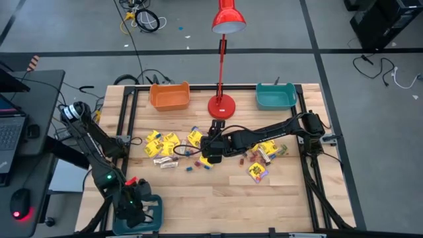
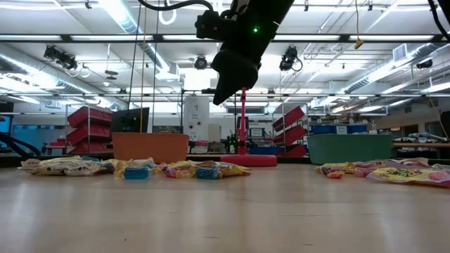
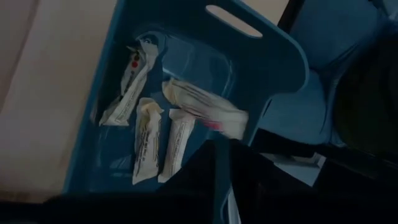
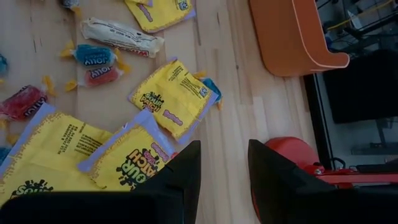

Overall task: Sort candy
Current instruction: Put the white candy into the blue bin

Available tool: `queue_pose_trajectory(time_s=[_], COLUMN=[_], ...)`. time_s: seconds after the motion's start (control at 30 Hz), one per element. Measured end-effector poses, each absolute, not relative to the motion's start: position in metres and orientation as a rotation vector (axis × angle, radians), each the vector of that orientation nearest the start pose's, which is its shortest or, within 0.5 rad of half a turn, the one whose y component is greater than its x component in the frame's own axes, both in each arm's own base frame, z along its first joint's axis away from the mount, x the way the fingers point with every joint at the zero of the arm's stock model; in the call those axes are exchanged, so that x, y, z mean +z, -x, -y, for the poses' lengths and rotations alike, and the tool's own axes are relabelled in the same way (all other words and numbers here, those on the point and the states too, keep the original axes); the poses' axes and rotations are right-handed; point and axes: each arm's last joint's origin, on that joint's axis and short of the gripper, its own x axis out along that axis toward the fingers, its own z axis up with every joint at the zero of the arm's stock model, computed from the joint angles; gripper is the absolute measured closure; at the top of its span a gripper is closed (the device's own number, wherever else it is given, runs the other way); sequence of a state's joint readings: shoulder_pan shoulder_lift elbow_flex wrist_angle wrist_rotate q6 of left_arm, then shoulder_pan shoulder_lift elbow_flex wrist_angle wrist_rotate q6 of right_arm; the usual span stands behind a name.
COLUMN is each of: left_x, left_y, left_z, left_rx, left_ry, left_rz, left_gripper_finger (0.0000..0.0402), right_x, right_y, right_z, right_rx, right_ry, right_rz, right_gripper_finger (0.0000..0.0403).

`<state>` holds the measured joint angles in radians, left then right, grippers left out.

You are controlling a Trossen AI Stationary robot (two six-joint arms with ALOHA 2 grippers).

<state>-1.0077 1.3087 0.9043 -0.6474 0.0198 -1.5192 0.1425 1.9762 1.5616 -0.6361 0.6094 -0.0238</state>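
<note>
Candy (image 1: 173, 143) scattered mid-desk (image 1: 225, 195); pale bars (image 3: 148, 140) in blue bin (image 3: 261, 68) at my near-left corner. Left fingers (image 1: 135, 210) over that bin, barely open. Right fingers (image 4: 222, 163) parted, empty, above yellow packets (image 4: 176, 96).

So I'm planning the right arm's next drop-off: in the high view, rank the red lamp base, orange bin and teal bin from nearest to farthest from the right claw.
1. Red lamp base: just beyond the right claw, table middle.
2. Orange bin: far edge, left of the lamp.
3. Teal bin: far edge, right side, somewhat farther.
</note>
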Motion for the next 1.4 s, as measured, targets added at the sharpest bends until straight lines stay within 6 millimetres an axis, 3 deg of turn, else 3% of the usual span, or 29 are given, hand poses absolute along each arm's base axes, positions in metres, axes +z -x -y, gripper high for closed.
queue_pose_trajectory(time_s=[0.4, 0.77, 1.07, 1.4], left_x=[0.233, 0.233, 0.231, 0.243], left_y=[-0.134, -0.157, -0.172, -0.161], left_z=[0.209, 0.192, 0.172, 0.154], left_rx=[-0.031, -0.063, -0.025, 0.072], left_ry=[0.696, 0.485, 0.31, 0.207], left_rz=[-1.296, -1.151, -1.115, -1.037], left_gripper_finger=[0.0335, 0.0335, 0.0335, 0.0335], right_x=[0.223, 0.227, 0.239, 0.217], right_y=[-0.416, -0.426, -0.444, -0.444], right_z=[-0.043, -0.048, -0.056, -0.06], right_rx=[-0.413, -0.249, -0.053, 0.011], right_ry=[0.408, 0.335, 0.255, 0.2], right_rz=[-0.991, -0.906, -0.66, -0.43], right_gripper_finger=[0.0284, 0.0284, 0.0284, 0.0284])
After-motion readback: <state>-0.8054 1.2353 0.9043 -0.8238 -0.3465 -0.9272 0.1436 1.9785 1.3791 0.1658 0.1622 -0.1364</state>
